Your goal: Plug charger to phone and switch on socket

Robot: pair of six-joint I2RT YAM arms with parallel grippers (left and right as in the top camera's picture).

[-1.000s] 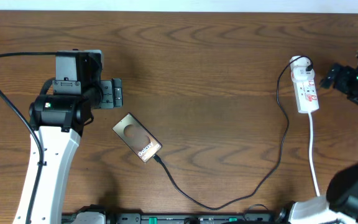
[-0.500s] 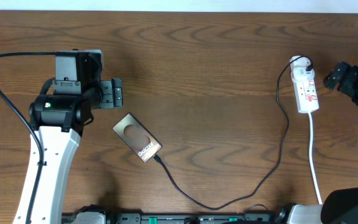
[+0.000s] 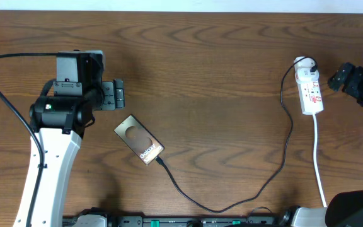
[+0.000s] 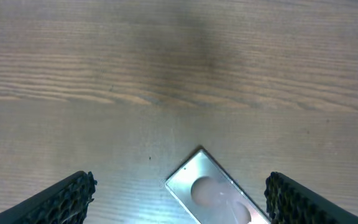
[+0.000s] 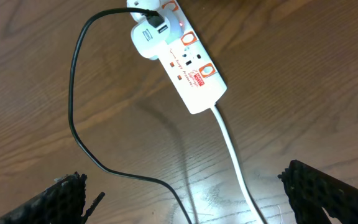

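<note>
Nearest the robot's base, the cable (image 3: 291, 129) is seen to dip in a slack loop towards the table's (image 3: 219, 75) near edge; from that loop one run is led left and away to the phone (image 3: 138, 140), whose near short edge is met by the cable's tip; the other run is carried right and away towards the socket (image 3: 310, 91). The phone is laid flat and askew on the wood, left of centre, with its lettered end nearest the cable. Just beyond it, and apart from it, the left gripper (image 3: 117, 94) is held with its fingers spread wide and nothing between them; in the left wrist view the phone's far corner is seen low between the two fingers. At the far right the socket is laid lengthwise; a white cord (image 3: 318, 157) is run from its near end back to the table's near edge, and a white adapter (image 5: 146, 40) carrying the cable is seated at its far end. Just right of the socket, clear of it, the right gripper (image 3: 336, 79) is held spread and empty.
</note>
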